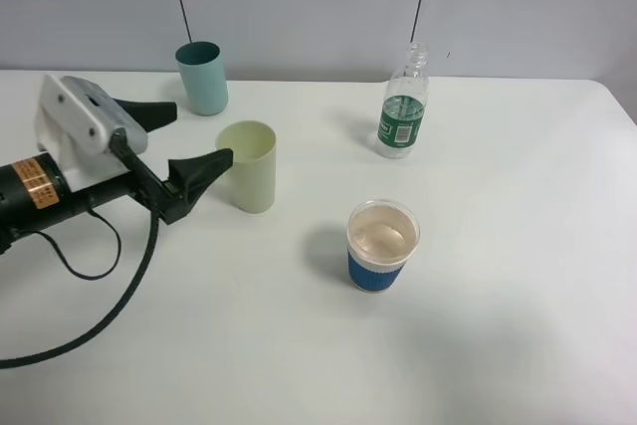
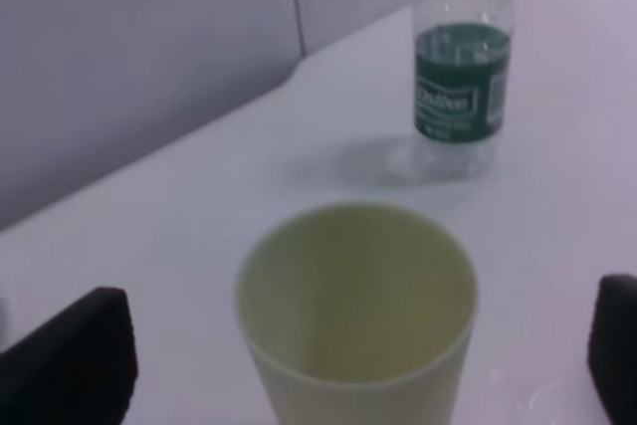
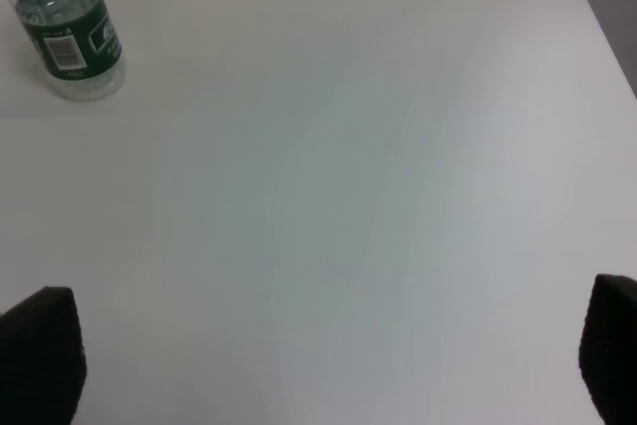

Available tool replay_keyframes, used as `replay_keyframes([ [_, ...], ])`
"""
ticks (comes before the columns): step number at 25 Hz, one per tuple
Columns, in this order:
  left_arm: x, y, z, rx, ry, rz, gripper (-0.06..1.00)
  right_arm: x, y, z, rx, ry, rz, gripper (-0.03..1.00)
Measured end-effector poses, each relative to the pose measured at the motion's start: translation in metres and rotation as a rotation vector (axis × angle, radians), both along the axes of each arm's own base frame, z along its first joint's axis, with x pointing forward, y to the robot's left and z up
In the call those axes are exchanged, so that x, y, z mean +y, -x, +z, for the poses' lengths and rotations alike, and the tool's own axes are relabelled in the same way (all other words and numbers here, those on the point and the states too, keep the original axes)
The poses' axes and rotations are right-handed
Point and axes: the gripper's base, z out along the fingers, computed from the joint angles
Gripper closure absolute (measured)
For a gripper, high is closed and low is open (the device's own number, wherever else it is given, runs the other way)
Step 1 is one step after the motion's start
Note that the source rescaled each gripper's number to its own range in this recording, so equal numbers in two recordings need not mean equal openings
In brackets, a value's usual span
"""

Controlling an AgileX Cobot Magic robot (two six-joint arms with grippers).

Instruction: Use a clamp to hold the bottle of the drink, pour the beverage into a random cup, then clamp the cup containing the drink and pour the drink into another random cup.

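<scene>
The pale yellow-green cup (image 1: 249,166) stands upright on the table left of centre, and its inside (image 2: 358,296) looks empty. My left gripper (image 1: 197,134) is open just to its left. In the left wrist view the cup sits between the black fingers (image 2: 70,360) with a gap on each side. The blue-banded cup (image 1: 382,246) stands in the middle with light brown liquid in it. At the back, right of centre, stands the bottle (image 1: 403,106) with its green label, uncapped and upright. My right gripper (image 3: 326,355) is open over bare table, with the bottle (image 3: 70,32) further off.
A teal cylindrical cup (image 1: 202,77) stands at the back left, behind the left gripper. The left arm's black cable (image 1: 119,286) loops over the table at the left. The white table (image 1: 498,345) ends near the right side of the exterior view.
</scene>
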Motion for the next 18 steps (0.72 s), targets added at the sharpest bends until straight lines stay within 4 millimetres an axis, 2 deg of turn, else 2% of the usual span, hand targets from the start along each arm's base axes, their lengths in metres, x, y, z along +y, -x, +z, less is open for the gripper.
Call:
replay_keyframes([
  [5, 0.013, 0.013, 0.03, -0.066, 0.059, 0.114, 0.18, 0.0, 0.0, 0.0, 0.0, 0.0, 0.0, -0.03],
  [11, 0.03, 0.022, 0.052, 0.003, 0.133, 0.284, 0.18, 0.0, 0.0, 0.0, 0.0, 0.0, 0.0, -0.03],
  [13, 0.035, 0.027, 0.057, 0.03, 0.117, 0.318, 0.18, 0.0, 0.0, 0.0, 0.0, 0.0, 0.0, -0.03],
  [18, 0.045, 0.038, 0.083, 0.083, 0.068, 0.397, 0.18, 0.0, 0.0, 0.0, 0.0, 0.0, 0.0, -0.03],
])
